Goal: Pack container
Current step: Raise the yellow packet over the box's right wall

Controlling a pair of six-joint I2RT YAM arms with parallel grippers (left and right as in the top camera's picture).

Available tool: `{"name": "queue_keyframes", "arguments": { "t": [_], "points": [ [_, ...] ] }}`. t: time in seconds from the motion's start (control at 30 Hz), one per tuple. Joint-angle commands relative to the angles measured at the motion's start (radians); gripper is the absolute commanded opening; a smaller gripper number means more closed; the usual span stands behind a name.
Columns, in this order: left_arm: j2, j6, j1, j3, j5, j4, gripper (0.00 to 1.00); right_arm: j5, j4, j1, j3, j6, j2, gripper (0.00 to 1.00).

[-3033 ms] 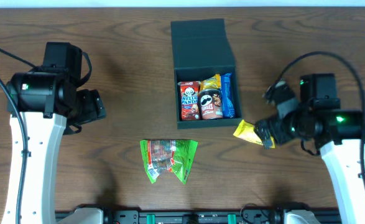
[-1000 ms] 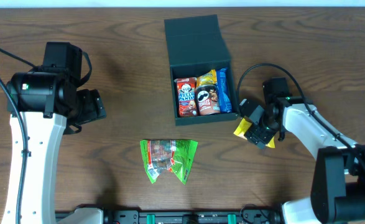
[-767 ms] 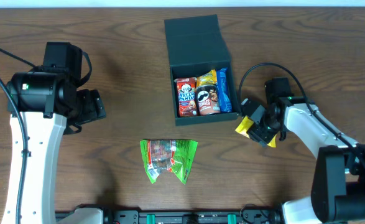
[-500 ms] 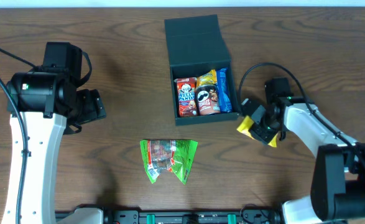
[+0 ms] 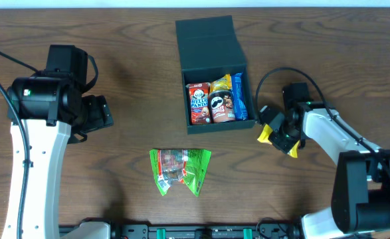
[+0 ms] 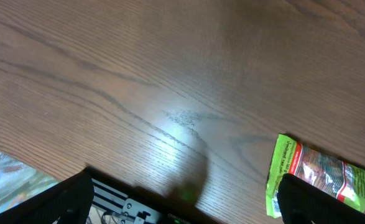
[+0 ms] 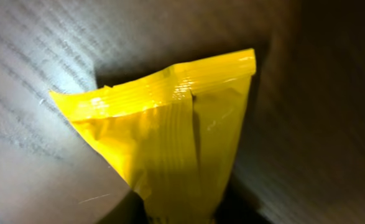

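The dark teal container (image 5: pixel 208 46) stands open at the back middle, lid flap lying behind it. Inside are a red snack box (image 5: pixel 198 103), a small chips can (image 5: pixel 222 106) and a blue packet (image 5: pixel 241 96). Just right of the box lies a yellow packet (image 5: pixel 266 133). My right gripper (image 5: pixel 278 133) is shut on it; in the right wrist view the yellow packet (image 7: pixel 170 130) narrows where the right gripper (image 7: pixel 182 214) pinches it. A green packet (image 5: pixel 180 169) lies on the table in front of the container. My left gripper (image 6: pixel 188 205) hovers open at the far left, holding nothing.
The wooden table's front edge (image 6: pixel 126 199) with a black rail runs under my left gripper. The green packet (image 6: pixel 322 177) shows at the right of the left wrist view. The right arm's cable (image 5: pixel 274 76) loops beside the container's right wall.
My right gripper's jaws have closed on the yellow packet, which slid slightly right under them. The left arm has not moved, and the container has shifted slightly left and back.
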Motion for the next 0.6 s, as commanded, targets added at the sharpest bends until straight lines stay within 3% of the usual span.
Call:
{"name": "queue_keyframes", "arguments": {
  "t": [0.0,0.27,0.57],
  "points": [
    [0.001,-0.003,0.005,-0.003,-0.014,-0.003,0.95,0.021,0.003,-0.006,0.047,0.060,0.019,0.22],
    [0.001,-0.003,0.005,-0.003,-0.014,-0.003,0.95,0.018,-0.041,-0.006,0.160,0.097,0.019,0.23],
    [0.001,-0.003,0.005,-0.003,-0.014,-0.003,0.95,-0.092,-0.122,-0.006,0.305,0.159,0.018,0.17]
  ]
}}
